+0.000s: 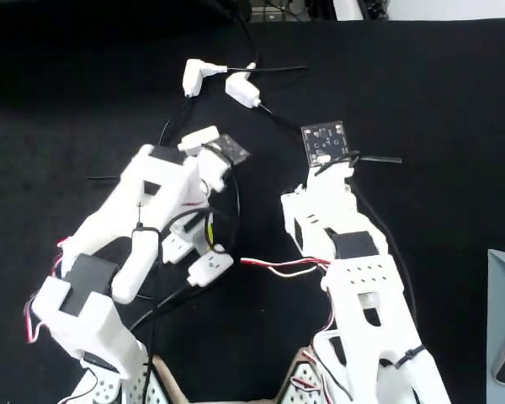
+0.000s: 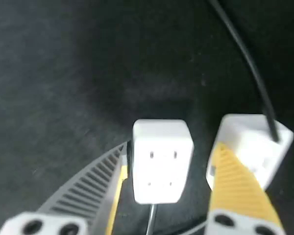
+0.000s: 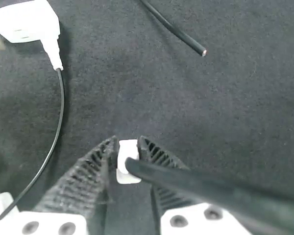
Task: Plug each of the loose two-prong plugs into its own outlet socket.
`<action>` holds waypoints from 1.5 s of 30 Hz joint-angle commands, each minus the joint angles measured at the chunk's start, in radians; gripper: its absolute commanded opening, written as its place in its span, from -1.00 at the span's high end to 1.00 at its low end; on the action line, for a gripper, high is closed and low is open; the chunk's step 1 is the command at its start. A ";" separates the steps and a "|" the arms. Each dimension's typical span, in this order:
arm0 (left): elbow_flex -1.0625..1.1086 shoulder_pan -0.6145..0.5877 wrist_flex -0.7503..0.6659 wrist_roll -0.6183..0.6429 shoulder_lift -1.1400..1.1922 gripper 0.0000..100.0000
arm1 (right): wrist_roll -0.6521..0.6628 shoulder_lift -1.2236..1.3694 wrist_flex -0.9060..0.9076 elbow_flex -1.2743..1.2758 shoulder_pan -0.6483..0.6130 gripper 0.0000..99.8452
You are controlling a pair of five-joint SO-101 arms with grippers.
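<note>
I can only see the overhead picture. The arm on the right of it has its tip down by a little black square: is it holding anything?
Observer: Yes. Its wrist view shows the right gripper shut on a small white plug.
Operator: And the other arm's claw?
Observer: The left gripper is open, straddling a white socket block.
Operator: Is it squeezing that?
Observer: No, a dark gap shows between the block and one yellow finger.
</note>
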 commanded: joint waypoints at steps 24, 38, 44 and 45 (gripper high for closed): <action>0.472 -0.605 -0.308 0.270 -0.394 0.42 | -0.058 0.071 -0.143 -0.087 -0.571 0.98; 0.524 -0.615 -0.381 0.302 -0.394 0.42 | -0.080 0.311 -0.295 -0.136 -0.601 0.98; 0.524 -0.615 -0.381 0.302 -0.394 0.42 | -0.075 0.407 -0.338 -0.143 -0.603 0.98; 0.524 -0.615 -0.381 0.302 -0.394 0.42 | -0.075 0.430 -0.354 -0.145 -0.601 0.98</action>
